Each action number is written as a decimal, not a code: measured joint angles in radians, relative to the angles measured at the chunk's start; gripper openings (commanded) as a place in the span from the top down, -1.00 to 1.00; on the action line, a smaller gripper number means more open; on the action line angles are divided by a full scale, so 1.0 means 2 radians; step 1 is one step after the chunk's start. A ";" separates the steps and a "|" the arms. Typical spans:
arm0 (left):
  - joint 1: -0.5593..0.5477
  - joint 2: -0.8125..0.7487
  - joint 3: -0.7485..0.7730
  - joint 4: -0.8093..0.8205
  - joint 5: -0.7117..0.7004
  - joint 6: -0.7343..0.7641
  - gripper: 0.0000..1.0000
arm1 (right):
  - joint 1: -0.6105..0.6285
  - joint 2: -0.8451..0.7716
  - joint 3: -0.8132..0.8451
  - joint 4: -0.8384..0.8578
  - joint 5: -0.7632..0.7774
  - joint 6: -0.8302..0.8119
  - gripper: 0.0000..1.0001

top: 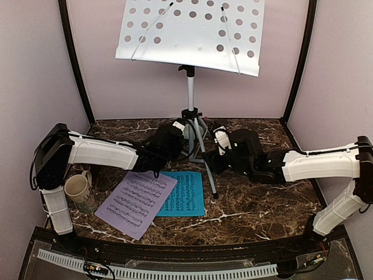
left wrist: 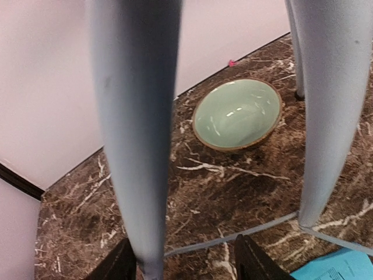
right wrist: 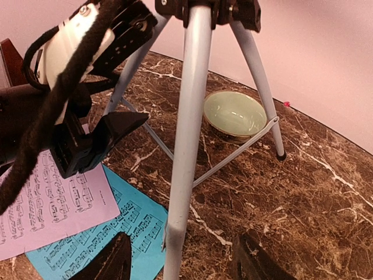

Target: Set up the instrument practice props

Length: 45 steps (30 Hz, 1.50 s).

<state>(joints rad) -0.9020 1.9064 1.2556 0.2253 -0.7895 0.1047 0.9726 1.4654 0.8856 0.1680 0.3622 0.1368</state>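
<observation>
The silver music stand (top: 190, 87) stands at the back of the table, its perforated tray (top: 192, 32) high up. My left gripper (top: 179, 137) (left wrist: 186, 259) is open at the tripod's left side, one stand leg (left wrist: 140, 146) running just inside its left finger. My right gripper (top: 208, 162) (right wrist: 180, 259) is open around the front leg (right wrist: 186, 146), a gap showing on each side. The lilac sheet (top: 137, 201) (right wrist: 52, 198) lies flat, overlapping the bright-blue sheet (top: 183, 194) (right wrist: 125, 233). A dark-brown shape (right wrist: 7, 61) at the edge of the right wrist view may be the metronome.
A cream mug (top: 77, 186) stands at the left, beside my left arm's base. A pale-green bowl (left wrist: 236, 114) (right wrist: 235, 114) sits between the tripod's rear legs near the back wall. Thin braces (right wrist: 233, 154) link the legs low down. Walls close in on three sides.
</observation>
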 measured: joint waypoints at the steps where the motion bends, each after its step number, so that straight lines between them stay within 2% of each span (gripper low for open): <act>1: 0.000 -0.012 -0.007 -0.012 0.016 -0.005 -0.35 | 0.000 -0.004 0.000 0.000 -0.003 0.000 -0.21; 6: 0.010 -0.080 -0.042 -0.063 0.105 -0.023 -0.57 | 0.000 -0.032 -0.001 0.000 -0.024 -0.002 -0.22; 9: 0.029 -0.132 -0.068 -0.093 0.179 -0.036 -0.59 | 0.000 -0.041 -0.001 -0.002 -0.040 -0.004 -0.25; 12: 0.075 -0.168 -0.085 -0.123 0.253 -0.053 -0.60 | 0.000 -0.043 -0.001 -0.003 -0.063 -0.006 -0.28; 14: 0.125 -0.182 -0.093 -0.140 0.311 -0.065 -0.61 | 0.000 -0.043 -0.001 -0.004 -0.081 -0.010 -0.32; 17: 0.199 -0.190 -0.113 -0.151 0.398 -0.084 -0.63 | 0.000 -0.043 -0.001 -0.005 -0.110 -0.014 -0.38; 21: 0.265 -0.191 -0.140 -0.159 0.483 -0.105 -0.64 | 0.000 -0.043 -0.001 -0.006 -0.144 -0.017 -0.48; 25: 0.304 -0.188 -0.153 -0.165 0.548 -0.120 -0.65 | 0.000 -0.042 -0.001 -0.006 -0.168 -0.020 -0.77; 28: 0.323 -0.171 -0.155 -0.164 0.579 -0.126 -0.68 | 0.000 -0.038 -0.001 -0.006 -0.180 -0.023 -0.82; 34: 0.330 -0.111 -0.155 -0.171 0.608 -0.129 -0.61 | 0.000 -0.029 -0.001 -0.006 -0.193 -0.025 -0.84; 45: 0.330 -0.073 -0.154 -0.174 0.610 -0.131 -0.54 | 0.000 -0.016 0.000 -0.005 -0.198 -0.027 -0.85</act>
<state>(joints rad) -0.2420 1.7599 0.9478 -0.1226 0.4305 -0.1574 0.9722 1.4326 0.8864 0.1574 -0.0338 0.0834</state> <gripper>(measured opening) 0.773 0.924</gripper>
